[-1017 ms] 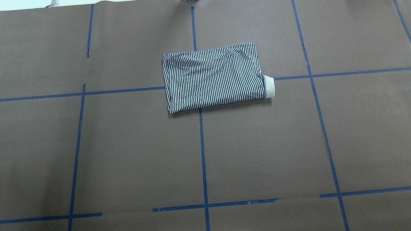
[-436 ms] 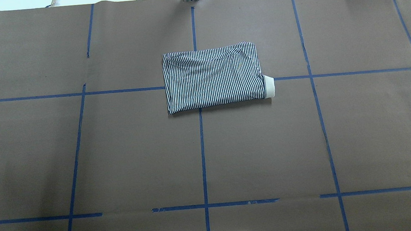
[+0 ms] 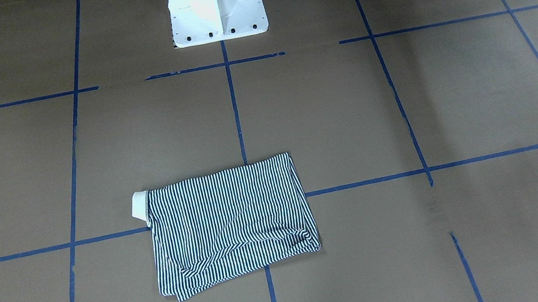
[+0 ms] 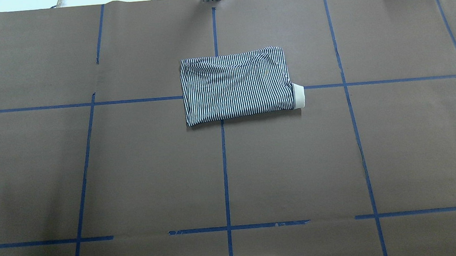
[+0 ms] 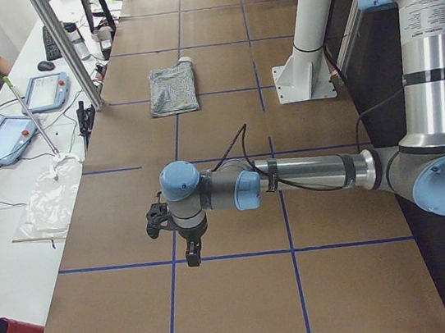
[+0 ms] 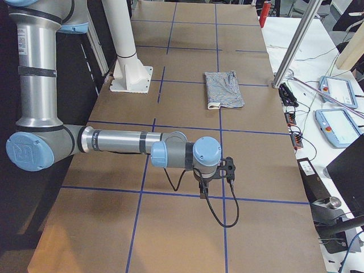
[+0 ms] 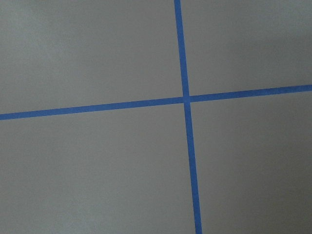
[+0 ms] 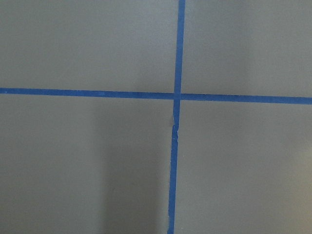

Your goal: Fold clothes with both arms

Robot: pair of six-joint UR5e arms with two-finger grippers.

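The left arm (image 5: pixel 307 175) reaches out level over the table (image 4: pixel 93 175). The left gripper (image 5: pixel 192 258) points down above a tape cross (image 7: pixel 185 99), well apart from the shirt; I cannot tell how far its jaws are open, but they hold nothing. In the overhead view the shirt (image 4: pixel 237 86) lies folded into a flat rectangle at 12 o'clock from the table's centre, with the cream collar (image 4: pixel 299 96) poking out at its 4 o'clock corner. The right arm (image 6: pixel 125 142) is stretched out too, with the right gripper (image 6: pixel 203 194) pointing down, well apart from the shirt; I cannot tell its opening either
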